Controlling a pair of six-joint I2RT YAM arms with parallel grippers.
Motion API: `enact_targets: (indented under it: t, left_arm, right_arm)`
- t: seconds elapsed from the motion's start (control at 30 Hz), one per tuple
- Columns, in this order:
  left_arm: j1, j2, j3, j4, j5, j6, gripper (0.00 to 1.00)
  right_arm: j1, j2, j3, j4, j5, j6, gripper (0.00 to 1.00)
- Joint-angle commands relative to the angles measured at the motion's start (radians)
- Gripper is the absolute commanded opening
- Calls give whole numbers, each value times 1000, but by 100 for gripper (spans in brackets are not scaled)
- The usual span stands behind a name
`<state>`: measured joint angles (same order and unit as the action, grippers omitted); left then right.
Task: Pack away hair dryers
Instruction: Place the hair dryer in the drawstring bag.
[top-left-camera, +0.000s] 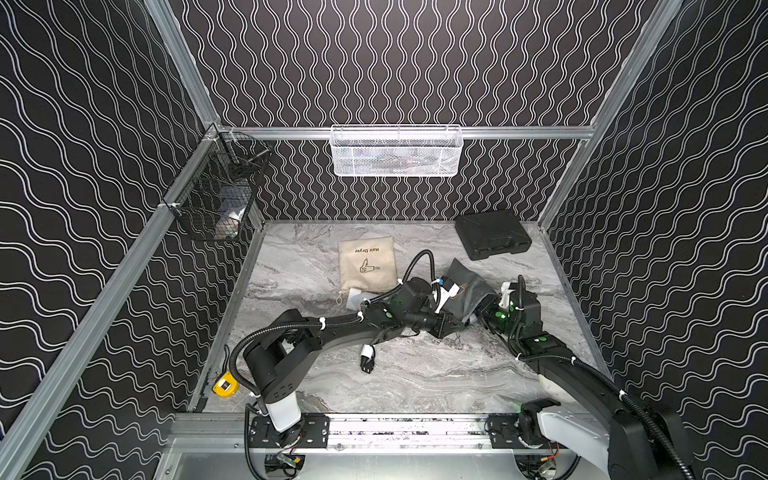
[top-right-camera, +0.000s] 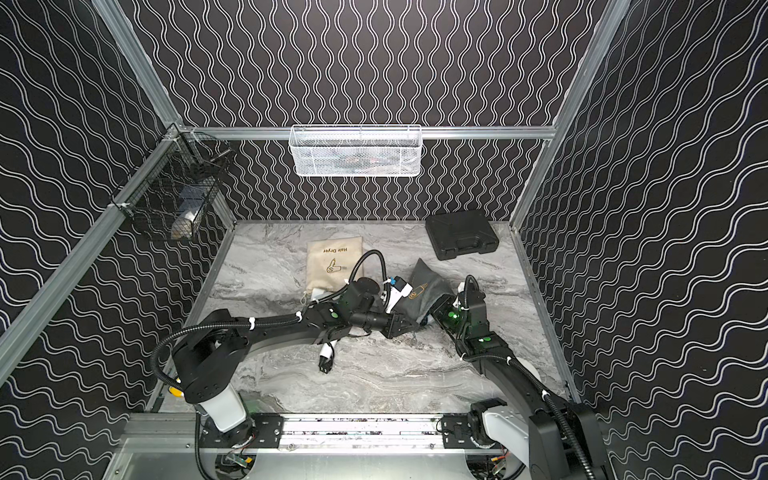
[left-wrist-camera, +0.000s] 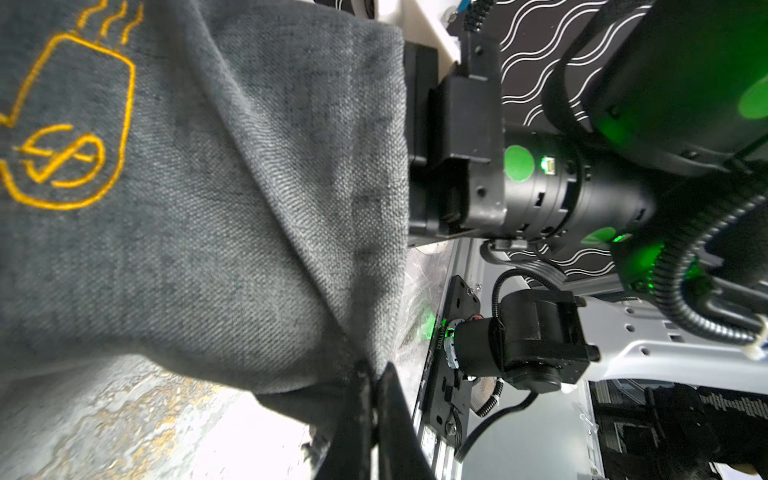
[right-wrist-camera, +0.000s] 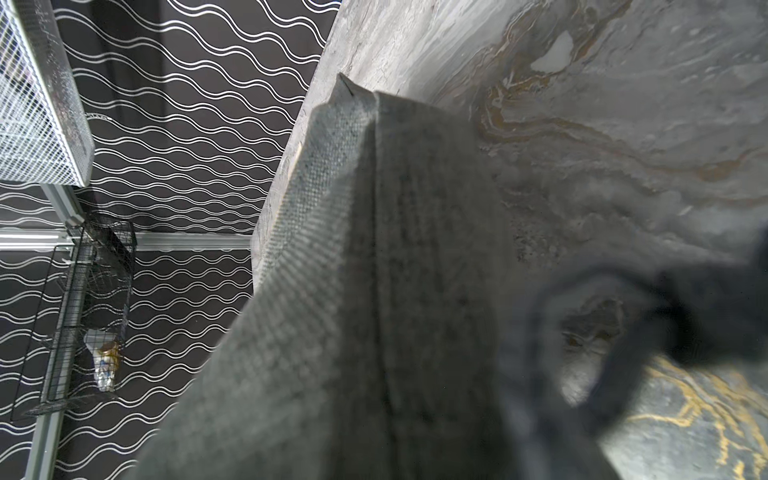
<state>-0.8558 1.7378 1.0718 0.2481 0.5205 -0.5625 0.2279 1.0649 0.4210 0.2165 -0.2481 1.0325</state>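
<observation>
1 beige pouch (top-left-camera: 365, 266), 1 grey pouch (top-left-camera: 473, 291), 1 black case (top-left-camera: 490, 235), 1 hair dryer (top-left-camera: 355, 296): white, mostly hidden. Left gripper (left-wrist-camera: 374, 395) pinches grey pouch; right gripper (top-left-camera: 482, 311), can't tell.

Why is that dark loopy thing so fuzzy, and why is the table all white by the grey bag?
Right wrist view: the dark loop seems very near the lens, so it is out of focus, while the grey pouch shows its weave. Left wrist view: glare washes the table white beside the pouch, and green light tints the right arm. Both top views are sharp.
</observation>
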Motion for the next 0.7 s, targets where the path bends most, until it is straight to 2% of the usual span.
enact_targets:
  t: [0.0, 0.17, 0.4, 0.67]
  left_arm:
    - [-3, -14, 10, -35, -2, 31, 0]
    - [-2, -8, 22, -40, 2, 19, 0]
    - [-4, 10, 27, -4, 25, -34, 0]
    - [-3, 20, 56, -49, -10, -37, 0]
  right_arm:
    - [-2, 3, 3, 123, 31, 58, 0]
    - [-1, 24, 19, 112, 54, 62, 0]
    - [2, 47, -6, 189, 97, 73, 0]
    - [8, 89, -60, 338, 132, 63, 0]
